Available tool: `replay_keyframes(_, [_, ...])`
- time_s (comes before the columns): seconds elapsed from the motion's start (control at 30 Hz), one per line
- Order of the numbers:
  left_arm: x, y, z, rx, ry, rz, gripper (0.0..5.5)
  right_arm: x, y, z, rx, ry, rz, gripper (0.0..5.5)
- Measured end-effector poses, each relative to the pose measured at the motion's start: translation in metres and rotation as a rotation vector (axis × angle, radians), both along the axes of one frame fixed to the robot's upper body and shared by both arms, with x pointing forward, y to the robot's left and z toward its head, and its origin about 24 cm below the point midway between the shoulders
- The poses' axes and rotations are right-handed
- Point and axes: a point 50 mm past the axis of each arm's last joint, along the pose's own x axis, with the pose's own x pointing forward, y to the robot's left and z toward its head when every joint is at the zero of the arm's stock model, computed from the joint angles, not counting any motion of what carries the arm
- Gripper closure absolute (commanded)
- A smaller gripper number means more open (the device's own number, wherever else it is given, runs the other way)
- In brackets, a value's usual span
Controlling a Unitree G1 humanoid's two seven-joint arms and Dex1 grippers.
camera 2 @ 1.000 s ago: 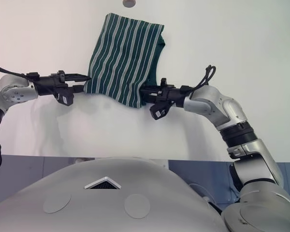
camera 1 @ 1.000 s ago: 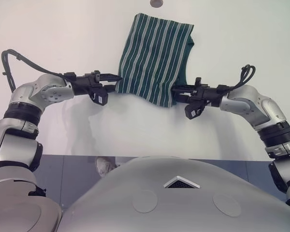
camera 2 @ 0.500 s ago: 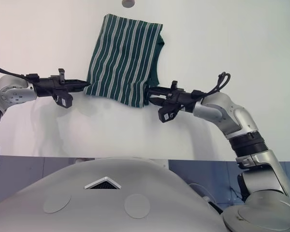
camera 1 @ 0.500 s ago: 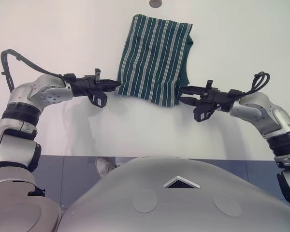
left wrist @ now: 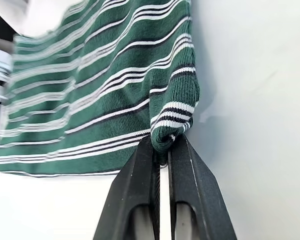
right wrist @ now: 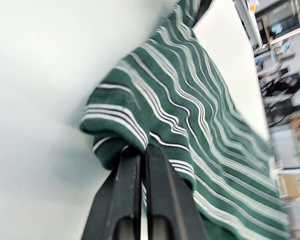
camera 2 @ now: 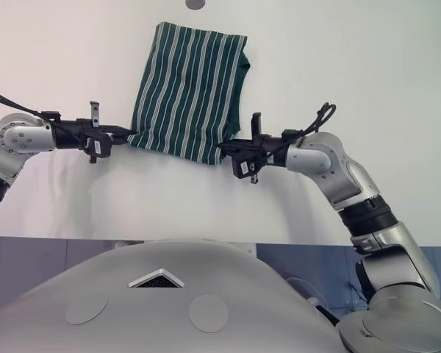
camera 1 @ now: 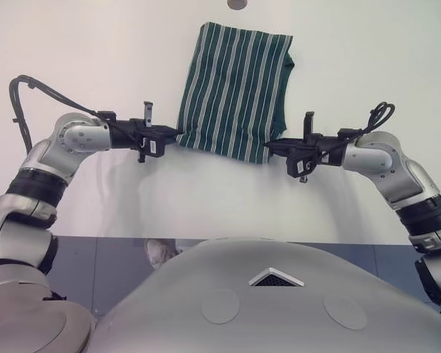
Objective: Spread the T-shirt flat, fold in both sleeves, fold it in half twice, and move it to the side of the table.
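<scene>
Both wrists roll over the last second, so that a thin post now stands up above the left gripper and another above the right gripper. The right elbow swings outward, then draws back in. The T-shirt bunches less over the right gripper, and its right edge runs straighter.

The T-shirt lies on the table, about midway between its left and right edges and closer to the far edge than the near one. The left gripper is at the shirt's near left corner and the right gripper at its near right corner, each with its fingers closed on the cloth there. A small round disc sits just behind the shirt's far edge.
</scene>
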Motion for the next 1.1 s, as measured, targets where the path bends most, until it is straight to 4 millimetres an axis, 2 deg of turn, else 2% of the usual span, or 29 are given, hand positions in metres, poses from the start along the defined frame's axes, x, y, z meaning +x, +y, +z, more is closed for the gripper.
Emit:
replay_keyframes(0.07, [-0.015, -0.001, 0.012, -0.030, 0.251, 0.032, 5.50, -0.007, -0.002, 0.011, 0.085, 0.244, -0.052, 5.50])
replay_keyframes(0.17, [-0.013, -0.015, 0.031, -0.161, 0.474, 0.099, 5.50, 0.002, -0.005, 0.030, 0.261, 0.460, -0.162, 5.50])
replay_keyframes(0.2, [-0.005, -0.019, 0.039, -0.199, 0.523, 0.136, 5.50, 0.008, -0.008, 0.036, 0.324, 0.535, -0.214, 5.50])
replay_keyframes(0.23, [0.011, -0.024, 0.049, -0.256, 0.544, 0.191, 5.50, 0.021, -0.011, 0.046, 0.399, 0.590, -0.274, 5.50])
replay_keyframes(0.27, [0.037, -0.029, 0.061, -0.332, 0.520, 0.278, 5.50, 0.042, -0.013, 0.059, 0.497, 0.612, -0.352, 5.50])
replay_keyframes(0.3, [0.055, -0.031, 0.074, -0.383, 0.477, 0.325, 5.50, 0.056, -0.014, 0.072, 0.552, 0.602, -0.389, 5.50])
replay_keyframes(0.33, [0.067, -0.031, 0.074, -0.413, 0.463, 0.385, 5.50, 0.065, -0.016, 0.070, 0.576, 0.622, -0.442, 5.50])
replay_keyframes(0.43, [0.097, -0.031, 0.058, -0.446, 0.458, 0.572, 5.50, 0.096, -0.013, 0.050, 0.612, 0.675, -0.624, 5.50])
replay_keyframes(0.53, [0.117, -0.037, 0.039, -0.426, 0.452, 0.716, 5.50, 0.120, -0.003, 0.033, 0.626, 0.688, -0.743, 5.50])
replay_keyframes(0.57, [0.119, -0.037, 0.033, -0.419, 0.454, 0.752, 5.50, 0.125, -0.002, 0.029, 0.630, 0.702, -0.764, 5.21])
replay_keyframes(0.6, [0.122, -0.036, 0.028, -0.410, 0.446, 0.793, 5.12, 0.131, -0.001, 0.024, 0.621, 0.698, -0.802, 4.98])
replay_keyframes(0.67, [0.124, -0.035, 0.019, -0.408, 0.438, 0.847, 4.73, 0.139, 0.000, 0.014, 0.591, 0.684, -0.866, 4.58])
replay_keyframes(0.8, [0.129, -0.034, 0.014, -0.451, 0.415, 0.941, 4.73, 0.146, -0.006, -0.004, 0.570, 0.627, -1.001, 4.58])
replay_keyframes(0.83, [0.131, -0.034, 0.015, -0.481, 0.416, 0.970, 4.73, 0.149, -0.014, -0.006, 0.567, 0.556, -1.071, 4.58])
replay_keyframes(0.9, [0.134, -0.027, 0.021, -0.557, 0.423, 1.041, 4.73, 0.155, -0.034, 0.004, 0.600, 0.369, -1.173, 4.58])
replay_keyframes(0.93, [0.136, -0.021, 0.024, -0.593, 0.417, 1.078, 4.71, 0.158, -0.038, 0.014, 0.621, 0.296, -1.167, 4.78])
replay_keyframes(1.0, [0.138, -0.010, 0.031, -0.663, 0.399, 1.144, 4.71, 0.159, -0.021, 0.039, 0.681, 0.233, -1.003, 5.12])
replay_keyframes(1.03, [0.139, -0.005, 0.033, -0.696, 0.389, 1.179, 4.94, 0.155, -0.004, 0.046, 0.687, 0.244, -0.887, 5.38])
replay_keyframes(1.1, [0.139, 0.005, 0.036, -0.762, 0.362, 1.242, 5.30, 0.139, 0.035, 0.044, 0.671, 0.340, -0.675, 5.50])
